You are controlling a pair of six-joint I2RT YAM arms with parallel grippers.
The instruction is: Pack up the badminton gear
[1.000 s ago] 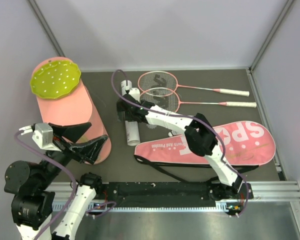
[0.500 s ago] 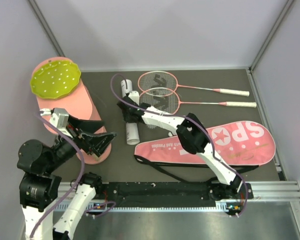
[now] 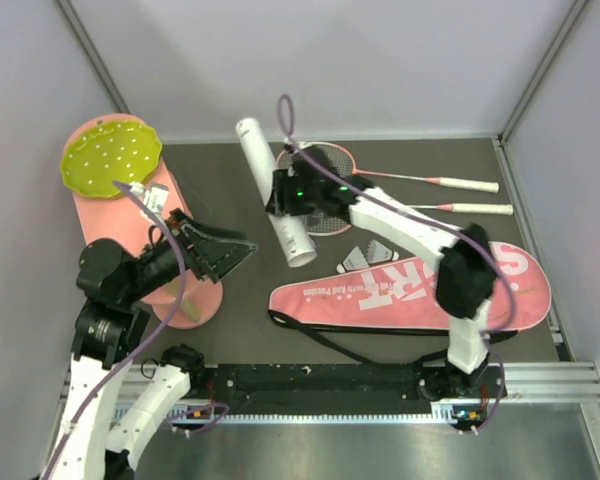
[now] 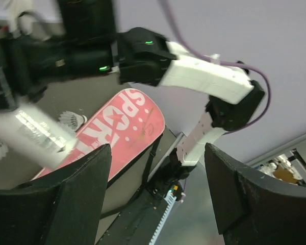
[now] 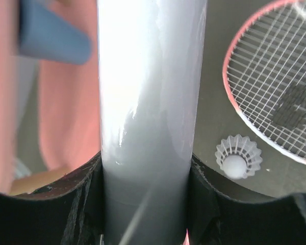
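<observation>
Packing looks barely begun: the right gripper (image 5: 145,196) pinches the white tube (image 5: 148,102) aloft at upper centre, the left gripper (image 4: 157,153) hangs spread and empty at left, and the rackets (image 3: 325,175), shuttlecocks (image 3: 365,255) and seemingly shut SPORT bag (image 3: 420,285) lie unpacked on the table (image 3: 210,180).

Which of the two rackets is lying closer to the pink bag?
The nearer racket; its white handle lies just behind the bag. The other racket lies farther back.

The tool (image 5: 145,204) clamps the white tube (image 5: 148,92), a shuttlecock (image 5: 238,157) nearby.
</observation>
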